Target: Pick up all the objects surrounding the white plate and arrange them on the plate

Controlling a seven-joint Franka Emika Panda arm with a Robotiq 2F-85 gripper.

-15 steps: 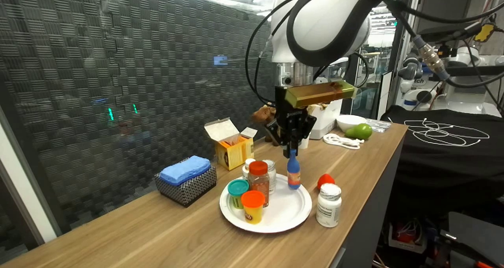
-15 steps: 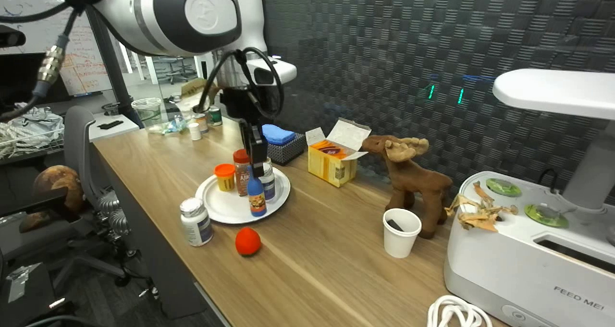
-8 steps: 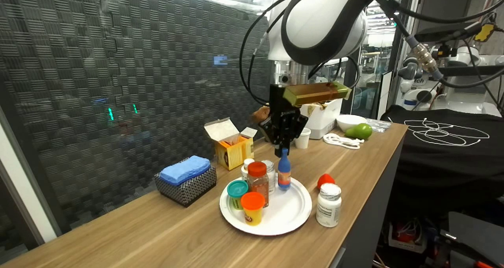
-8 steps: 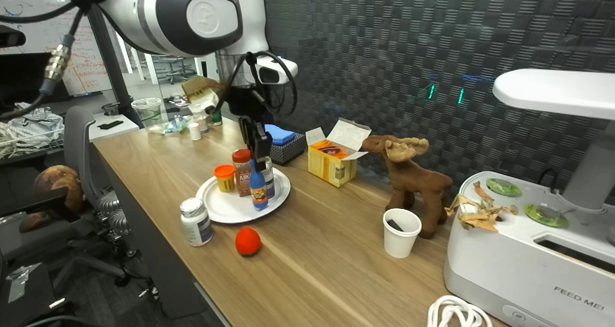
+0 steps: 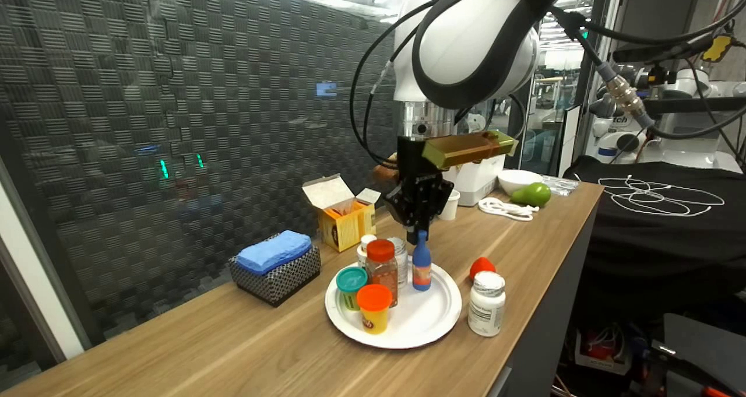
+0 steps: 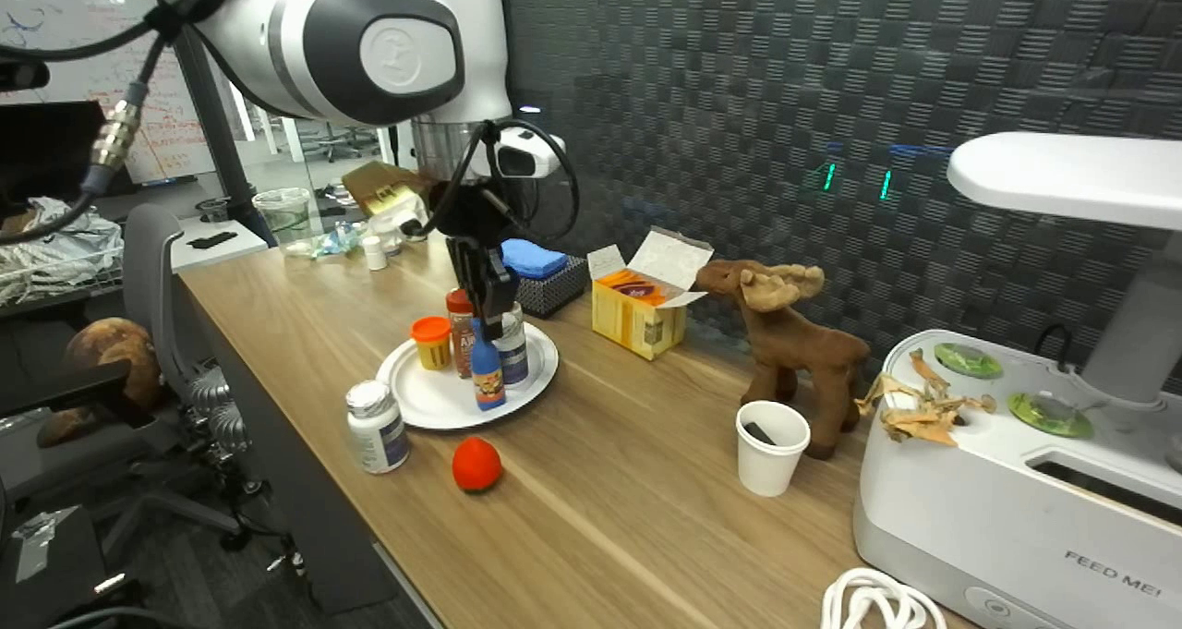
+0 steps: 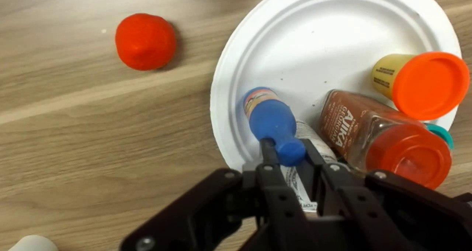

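The hand (image 7: pixel 288 147) has hold of a smooth blue bottle (image 7: pixel 271 120), its two fingers drawn in against either side of the narrow neck. The bottle is upright over the white plate (image 7: pixel 313 41), a round, shallow dish with a ridged rim; whether its base touches, I cannot tell.

In an exterior view, a squat yellow tub (image 5: pixel 374 320) with a flat orange lid sits nearest on the plate. A teal-lidded tub (image 5: pixel 352 285) stands just left of it, and a squared, see-through red-capped jar (image 5: pixel 382 273) just beyond. Farther back, a pale bottle (image 5: pixel 401 266) with a shiny cap stands between the jar and the blue bottle. A white-capped bottle (image 5: pixel 366 251) is at the far left, its foot hidden, so I cannot tell if it is on the plate. Off the plate to the right, on the wood-grained worktop (image 5: pixel 233 350), are a white bottle (image 5: pixel 487 309) with a glossy cap and, beyond it, a matte red lump (image 5: pixel 481 266).

The wrist view shows the lump's blunt peak and reads AJIKA in full on the jar; of the teal lid it gives only an edge. In an exterior view a brown plush moose (image 6: pixel 794 343) with tan antlers shows whole, a paper cup (image 6: pixel 766 467) just beside it. A green pear shape (image 5: pixel 533 195) and a white bowl (image 5: pixel 518 179) appear in an exterior view, at the worktop's far end. In both exterior views the yellow carton (image 5: pixel 347 228) stands open, card flaps raised.
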